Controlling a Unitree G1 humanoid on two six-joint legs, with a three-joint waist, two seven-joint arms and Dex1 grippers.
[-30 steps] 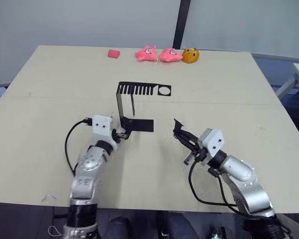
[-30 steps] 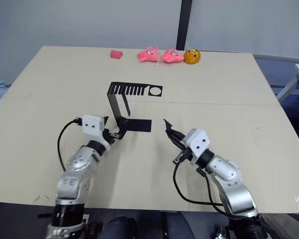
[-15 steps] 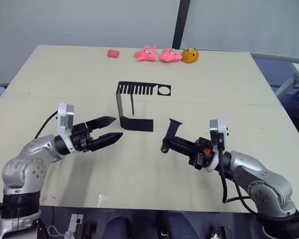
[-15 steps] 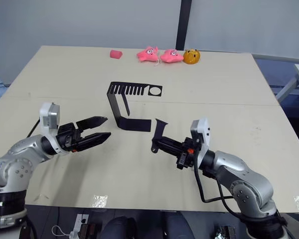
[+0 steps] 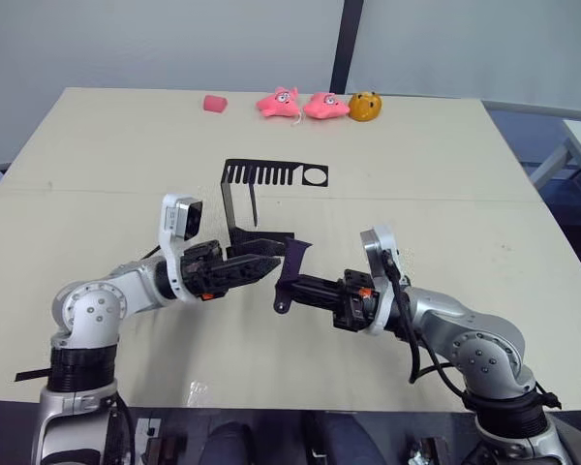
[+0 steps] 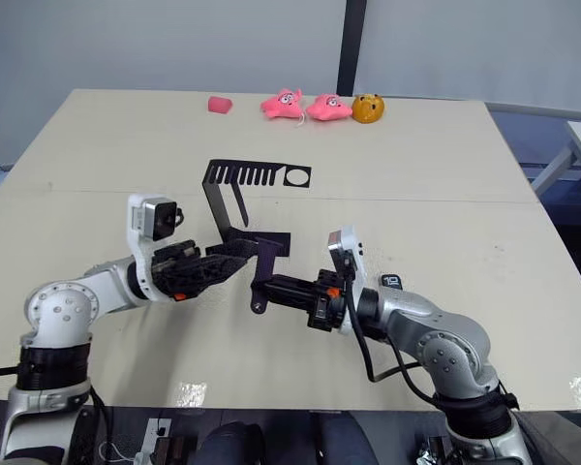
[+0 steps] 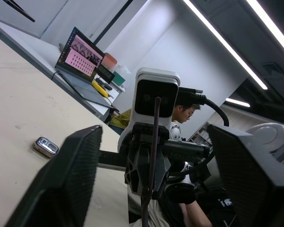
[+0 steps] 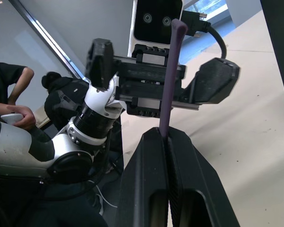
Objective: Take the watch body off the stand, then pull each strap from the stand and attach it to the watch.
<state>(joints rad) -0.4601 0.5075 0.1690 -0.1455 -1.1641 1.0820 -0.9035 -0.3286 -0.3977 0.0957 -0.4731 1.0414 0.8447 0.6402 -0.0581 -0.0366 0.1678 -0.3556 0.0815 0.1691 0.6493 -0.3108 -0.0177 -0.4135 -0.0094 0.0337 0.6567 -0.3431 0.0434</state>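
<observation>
The black stand (image 5: 238,201) rises at the table's middle, and a thin dark strap (image 5: 257,204) hangs from its slotted top plate. My right gripper (image 5: 298,288) is shut on a dark purple strap (image 5: 290,270), holding it upright just in front of the stand's base. The right wrist view shows that strap (image 8: 171,66) clamped between the shut fingers. My left gripper (image 5: 274,257) is open, its fingers (image 7: 73,175) either side of the strap's upper end without touching it. The watch body (image 7: 46,146) lies flat on the table beside my right forearm.
Two pink plush toys (image 5: 300,103), an orange one (image 5: 365,106) and a small pink block (image 5: 213,103) line the far edge of the table. A person sits behind the robot (image 8: 9,99). A laptop (image 7: 83,56) stands on another table.
My left arm swung in toward the middle, bringing its open gripper up to the strap. My right gripper carried the strap leftward to the stand's base.
</observation>
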